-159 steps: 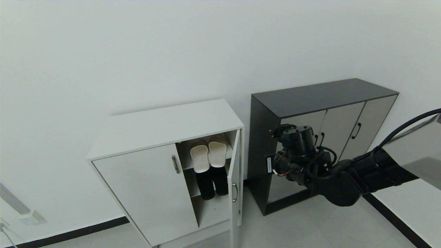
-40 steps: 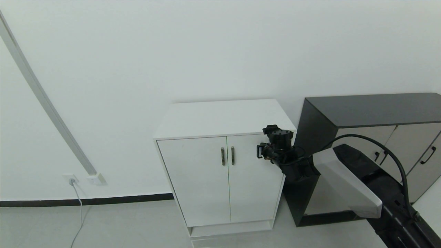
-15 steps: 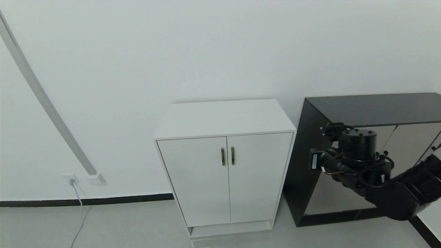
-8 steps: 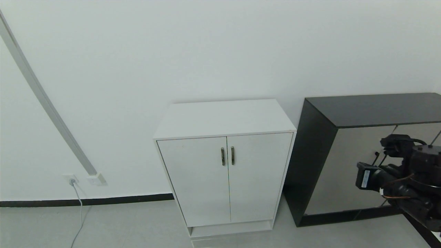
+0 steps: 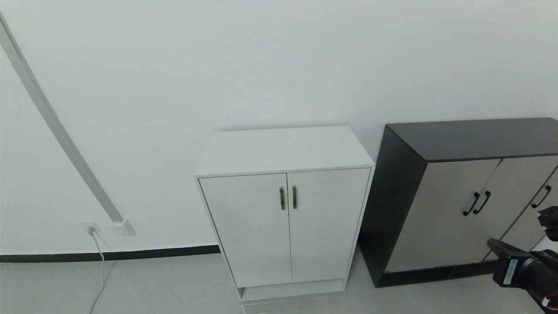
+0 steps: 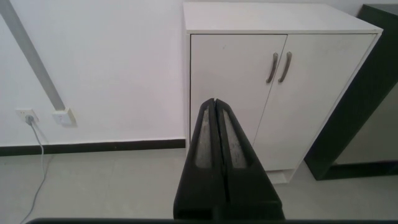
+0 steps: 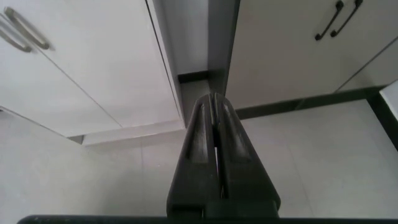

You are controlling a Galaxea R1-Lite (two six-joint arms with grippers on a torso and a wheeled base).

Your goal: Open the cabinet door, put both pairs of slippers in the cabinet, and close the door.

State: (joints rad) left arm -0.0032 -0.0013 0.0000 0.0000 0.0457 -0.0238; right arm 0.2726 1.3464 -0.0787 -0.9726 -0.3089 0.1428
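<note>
cabinet [image 5: 324, 226] closed, well left of right pincer [image 7: 214, 102].

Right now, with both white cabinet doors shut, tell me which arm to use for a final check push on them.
Left, probably. The left claw, shut, points straight at the front of the white cabinet. The right claw, also shut, aims at the floor by the dark cabinet.

1. A plain indoor room is showing: a white cabinet [image 5: 324, 222] and a dark cabinet [image 5: 436, 218] are standing against a bare wall [image 5: 261, 65].
2. A grey floor [image 5: 165, 288], black skirting [image 5: 130, 253] and a wall socket [image 5: 90, 227] are running below.
</note>
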